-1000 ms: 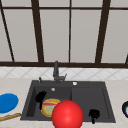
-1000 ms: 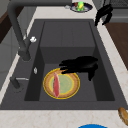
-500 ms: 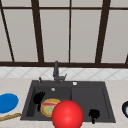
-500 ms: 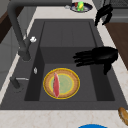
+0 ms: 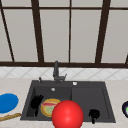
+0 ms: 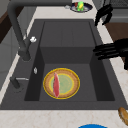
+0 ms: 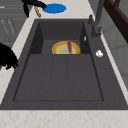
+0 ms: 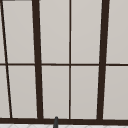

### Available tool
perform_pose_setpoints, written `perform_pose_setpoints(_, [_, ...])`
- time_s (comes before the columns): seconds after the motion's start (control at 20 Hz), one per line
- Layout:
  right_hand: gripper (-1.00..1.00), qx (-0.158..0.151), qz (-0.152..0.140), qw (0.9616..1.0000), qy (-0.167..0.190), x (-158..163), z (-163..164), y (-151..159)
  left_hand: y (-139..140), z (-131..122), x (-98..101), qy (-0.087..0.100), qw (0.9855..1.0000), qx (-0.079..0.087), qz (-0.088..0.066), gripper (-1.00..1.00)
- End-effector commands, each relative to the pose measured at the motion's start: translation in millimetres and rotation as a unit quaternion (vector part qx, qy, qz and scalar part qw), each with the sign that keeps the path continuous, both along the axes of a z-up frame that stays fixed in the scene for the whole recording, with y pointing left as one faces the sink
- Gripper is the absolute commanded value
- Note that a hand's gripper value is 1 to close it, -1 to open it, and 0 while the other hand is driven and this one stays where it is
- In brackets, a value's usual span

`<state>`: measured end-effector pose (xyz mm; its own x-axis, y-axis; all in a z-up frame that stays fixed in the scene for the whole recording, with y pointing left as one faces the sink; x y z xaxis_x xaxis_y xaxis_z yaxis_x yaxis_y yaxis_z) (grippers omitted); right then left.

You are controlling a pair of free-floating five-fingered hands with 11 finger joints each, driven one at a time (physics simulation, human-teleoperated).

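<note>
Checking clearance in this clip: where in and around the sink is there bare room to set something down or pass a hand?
The right half of the sink, a shallow drainer, lies bare between the faucet side and the front rim. The left basin is taken by the plate with a red strip on it. The left hand hangs over the front rim there with straight fingers; the right hand hangs, curled, further right.

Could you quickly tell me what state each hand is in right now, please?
Left hand: open, fingers straight, holding nothing, above the sink near the plate.
Right hand: fingers curled.
</note>
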<state>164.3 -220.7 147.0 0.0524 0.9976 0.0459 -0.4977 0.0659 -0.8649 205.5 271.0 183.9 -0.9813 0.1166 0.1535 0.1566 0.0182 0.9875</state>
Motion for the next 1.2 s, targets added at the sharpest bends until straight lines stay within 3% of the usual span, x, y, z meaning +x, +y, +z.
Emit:
perform_pose_setpoints(0.0, [0.00,0.000,0.000,1.0000,0.000,0,0,0,-1,11,-30.9,0.000,0.9997,0.023,0.000,-1.00])
perform_pose_setpoints(0.5, [0.00,0.000,0.000,1.0000,0.000,0,0,0,-13,22,-112.6,0.000,0.9996,0.029,0.003,-1.00])
perform_pose_setpoints(0.7, [0.00,0.000,0.000,1.0000,0.000,0,0,0,-27,7,-137.8,0.007,0.9990,0.036,0.023,-1.00])
perform_pose_setpoints(0.75, [0.00,0.000,0.000,1.0000,0.000,0,0,0,-32,1,-142.3,0.006,0.9992,0.031,0.026,-1.00])
perform_pose_setpoints(0.9, [0.00,0.000,0.000,1.0000,0.000,0,0,0,-48,-18,-134.3,0.006,0.9994,0.022,0.027,-1.00])
perform_pose_setpoints(1.05, [0.00,0.000,0.000,1.0000,0.000,0,0,0,-49,-38,-131.2,-0.008,0.9998,0.009,0.017,-1.00])
perform_pose_setpoints(1.15, [0.00,0.000,0.000,1.0000,0.000,0,0,0,-55,-48,-126.2,-0.008,0.9998,0.012,0.015,-1.00])
